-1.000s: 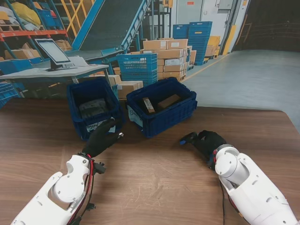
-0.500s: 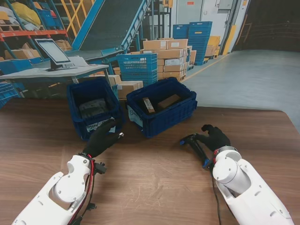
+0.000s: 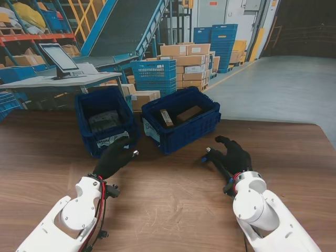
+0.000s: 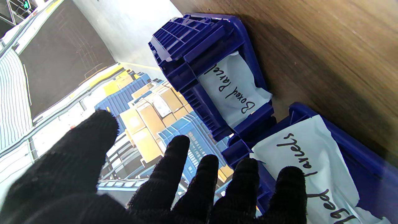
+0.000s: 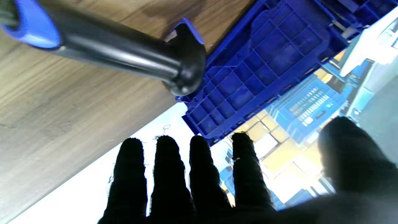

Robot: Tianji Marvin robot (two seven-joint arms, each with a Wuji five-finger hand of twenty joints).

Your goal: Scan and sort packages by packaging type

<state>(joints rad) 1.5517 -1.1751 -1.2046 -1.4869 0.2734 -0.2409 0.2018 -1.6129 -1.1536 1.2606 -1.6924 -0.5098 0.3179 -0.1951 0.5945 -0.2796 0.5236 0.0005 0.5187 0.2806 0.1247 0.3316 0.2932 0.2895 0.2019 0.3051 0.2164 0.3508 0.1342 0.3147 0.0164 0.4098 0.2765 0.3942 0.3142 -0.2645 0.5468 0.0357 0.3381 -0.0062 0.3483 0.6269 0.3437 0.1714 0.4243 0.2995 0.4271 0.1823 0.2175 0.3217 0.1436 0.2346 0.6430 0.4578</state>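
Warehouse floor behind, with stacked cardboard boxes [image 3: 190,62], blue crates [image 3: 153,73], a conveyor ramp [image 3: 126,23] and a monitor [image 3: 59,58] on a grey desk at far left. Dark wood table [image 3: 173,210] in front carries two blue bins at its far edge. Left bin [image 3: 103,119] holds a dark bagged parcel [image 3: 103,121]; right bin [image 3: 181,118] holds two brown boxed parcels [image 3: 178,115]. Both bins have handwritten paper labels on their near walls; in the left wrist view one label [image 4: 231,90] reads "Boxed Parcels", the other label [image 4: 306,161] is partly covered by fingers, only "Parcels" and part of a first word readable. Left hand [image 3: 114,157], black glove, sits over the table just near the left bin's near wall, fingers extended and apart, holding nothing; fingertips [image 4: 177,146] show spread in its wrist view. Right hand [image 3: 233,156], black glove, is over the table right of the right bin, fingers straight and side by side, thumb out, nothing gripped. Scanner [image 3: 214,160], black with blue tips, lies on the table by the right hand's fingers, on their left side; contact with the hand cannot be told from the stand view. Right wrist view shows the scanner [image 5: 124,59] lying flat on the wood, apart from the fingers [image 5: 199,174], its head close to the right bin's corner [image 5: 258,68].
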